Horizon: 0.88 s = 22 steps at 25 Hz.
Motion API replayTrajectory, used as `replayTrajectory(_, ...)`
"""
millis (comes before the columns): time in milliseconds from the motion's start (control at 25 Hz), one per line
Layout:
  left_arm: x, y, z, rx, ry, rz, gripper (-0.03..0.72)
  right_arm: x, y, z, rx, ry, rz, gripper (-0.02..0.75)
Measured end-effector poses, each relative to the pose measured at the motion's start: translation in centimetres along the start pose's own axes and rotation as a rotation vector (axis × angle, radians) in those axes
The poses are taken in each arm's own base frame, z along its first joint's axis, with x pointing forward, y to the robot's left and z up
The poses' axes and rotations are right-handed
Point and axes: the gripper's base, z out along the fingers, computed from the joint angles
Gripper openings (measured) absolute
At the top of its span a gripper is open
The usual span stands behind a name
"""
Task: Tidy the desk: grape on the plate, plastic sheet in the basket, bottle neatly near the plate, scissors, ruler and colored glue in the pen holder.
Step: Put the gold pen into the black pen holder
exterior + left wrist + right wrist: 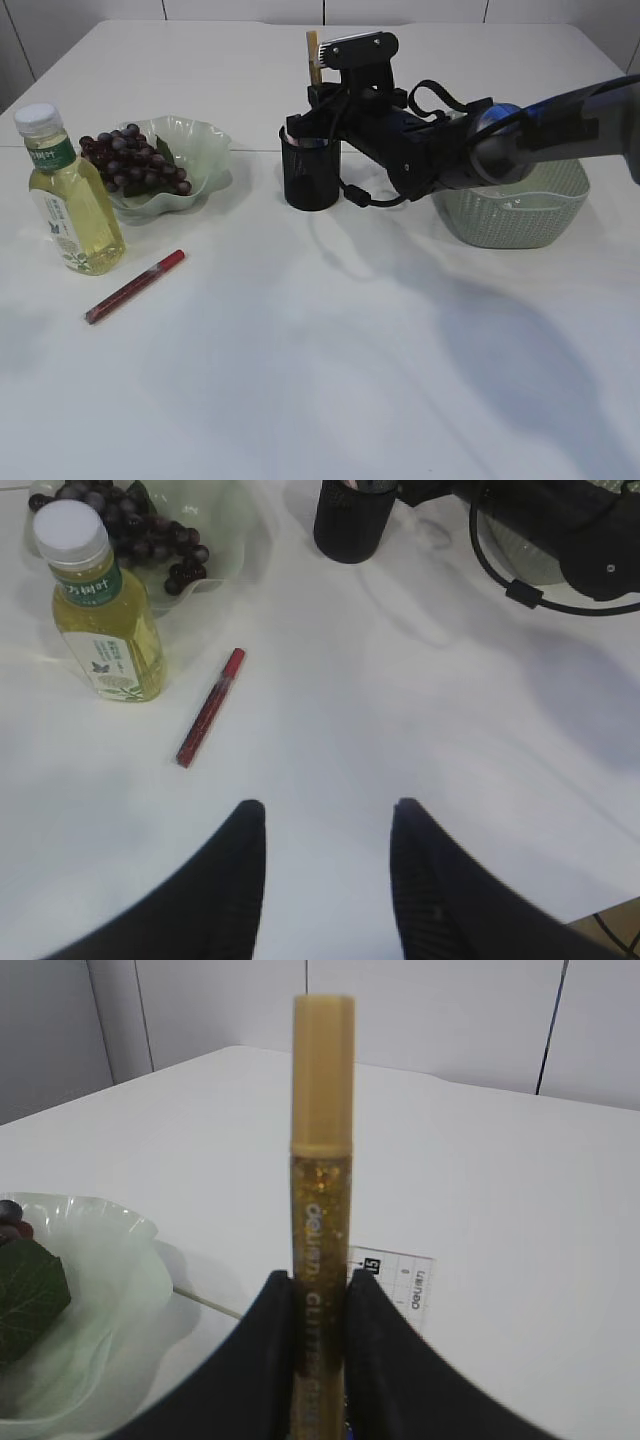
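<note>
The right gripper (320,1310) clamps a gold glitter glue pen (322,1160) upright, its capped end skyward, directly over the black pen holder (310,170). A clear ruler (395,1285) shows just behind the fingers, apparently already standing in the holder. The risk from here: the pen's lower end is hidden, so a slightly off-centre release could catch the holder's rim or the ruler and tip the pen onto the white table (330,340); the gripper body itself crowds the holder and could nudge it toward the green basket (520,215). The pen looks slim, smooth and hard, with speckled gold filling and printed lettering. Elsewhere, 1 red glue pen (135,285) lies flat on the table, near the bottle (70,195) of yellow liquid, which stands beside the pale plate (205,150) already holding the grapes (130,160). The left gripper (325,880) hovers above bare table, jaws parted and holding nothing.
</note>
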Motion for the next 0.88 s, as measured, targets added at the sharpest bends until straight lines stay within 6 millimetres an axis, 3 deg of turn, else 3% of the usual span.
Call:
replayTrajectory(280,-0.08,-0.02,0.0,0.003,-0.009,0.0,0.309,0.0,0.01,0.0,-0.001,0.0,-0.002,0.174)
replayTrajectory(560,-0.25,-0.21,-0.01,0.023,-0.027,-0.009,0.309,0.28,0.04,0.0,-0.004,0.031,-0.002,0.281)
replayTrajectory(880,-0.24,-0.23,-0.01,0.025,-0.026,-0.01,0.309,-0.33,0.04,-0.34,-0.012,0.089,-0.005,0.294)
